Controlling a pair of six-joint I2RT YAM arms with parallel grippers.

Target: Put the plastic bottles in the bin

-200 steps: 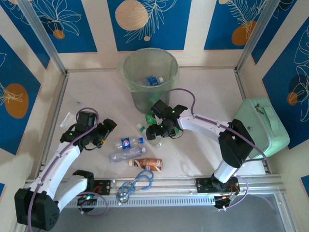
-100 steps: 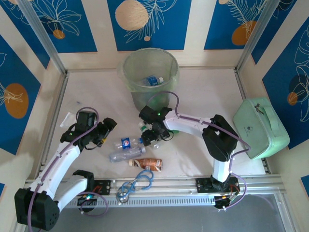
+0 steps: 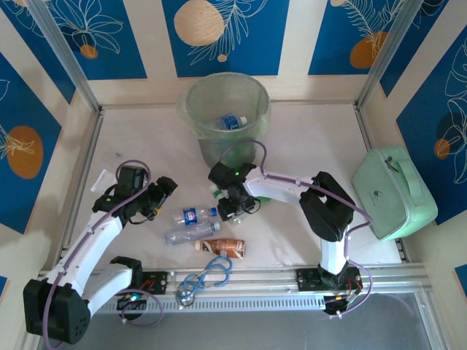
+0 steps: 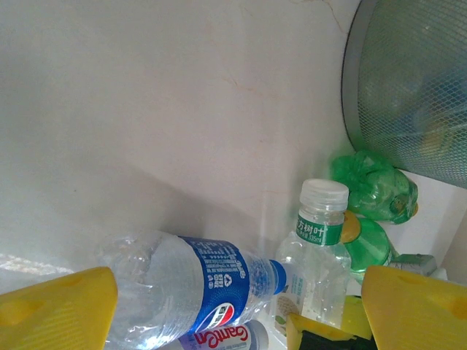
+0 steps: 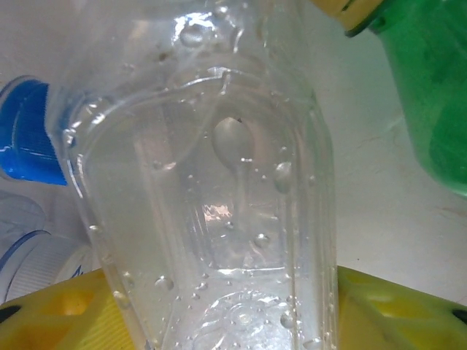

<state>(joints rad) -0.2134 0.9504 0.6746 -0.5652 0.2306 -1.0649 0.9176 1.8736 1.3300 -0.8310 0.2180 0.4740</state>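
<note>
Right claw sits low over the bench, just in front of the bin. Through its wrist camera I see its yellow fingers on either side of a clear bottle, right up against its walls. I cannot tell whether they are squeezing it or only touching it. That bottle lies on its side with a white cap on its end, close to the bin's near wall. A green bottle lies between it and the bin.

Left claw hangs farther from the bin, out to its front left. It is spread wide, with nothing gripped between its fingers. It faces a blue-label bottle that lies on its side, its blue cap just beside the right claw's bottle.

Farther still from the bin, towards me, lie a second clear bottle and a brown bottle, both on their sides. One binned bottle with a blue label rests on the bin's floor.

A looped cable lies farthest from the bin, at the bench's near edge. A mint case sits well off to the bin's right.
</note>
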